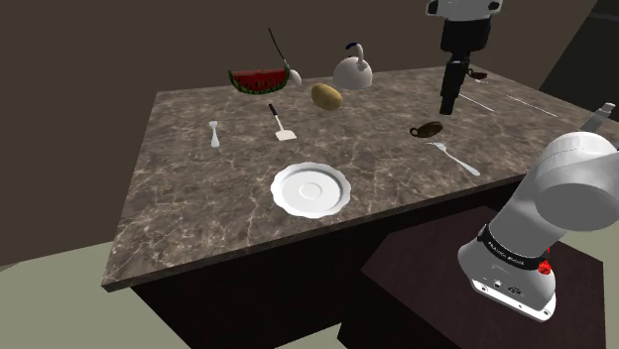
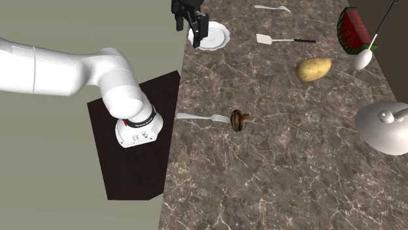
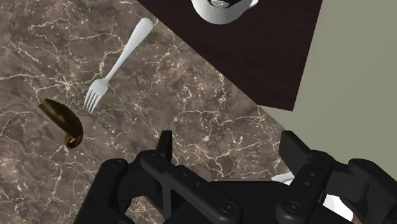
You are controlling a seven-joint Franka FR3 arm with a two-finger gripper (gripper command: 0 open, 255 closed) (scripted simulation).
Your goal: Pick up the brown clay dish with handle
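Hovering above the table [image 1: 198,198], the end effector [image 3: 228,140] is wide open and empty. Dish [image 3: 62,121] lies near the table's edge, just beside the fork [image 3: 118,63] tines. Judged small, light, rigid, brittle; best pinched across its rim.

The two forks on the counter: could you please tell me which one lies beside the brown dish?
The fork by the counter edge nearest the stand, its tines pointing at the brown dish. The other fork lies past the spatula.
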